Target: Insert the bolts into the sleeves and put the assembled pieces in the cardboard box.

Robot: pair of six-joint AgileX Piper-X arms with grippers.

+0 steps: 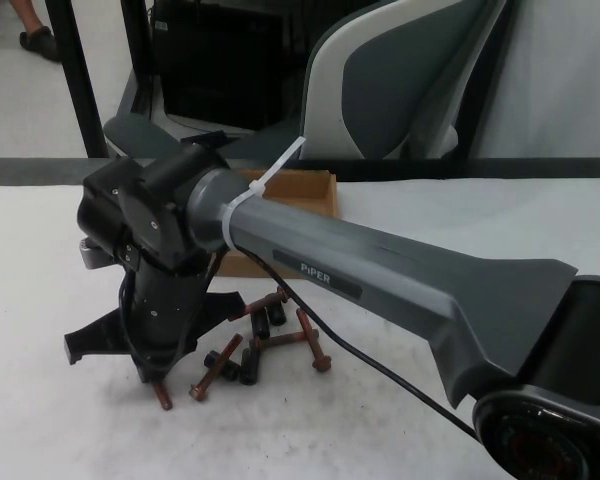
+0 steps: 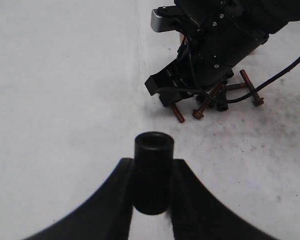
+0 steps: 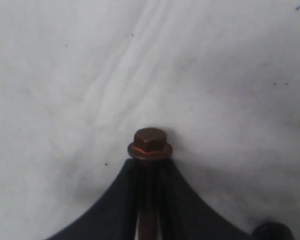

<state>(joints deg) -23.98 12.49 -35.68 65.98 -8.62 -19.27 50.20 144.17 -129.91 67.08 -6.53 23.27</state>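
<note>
My right gripper (image 1: 158, 376) points down at the white bench top, shut on a rusty bolt (image 1: 163, 398) whose end pokes out below the fingers. In the right wrist view the bolt's hex head (image 3: 149, 144) stands just past the gripper (image 3: 149, 167). My left gripper (image 2: 153, 192) is shut on a black sleeve (image 2: 154, 175), open bore facing away. Farther off in that view are the right gripper (image 2: 174, 102) and its bolt (image 2: 178, 114). Loose bolts (image 1: 310, 342) and black sleeves (image 1: 250, 365) lie in a small pile beside the right gripper.
The cardboard box (image 1: 305, 192) sits at the back of the bench, behind the right arm's wrist. A black cable (image 1: 380, 370) trails from the arm over the pile. A chair stands beyond the bench. A black sleeve (image 3: 272, 232) lies near the right gripper.
</note>
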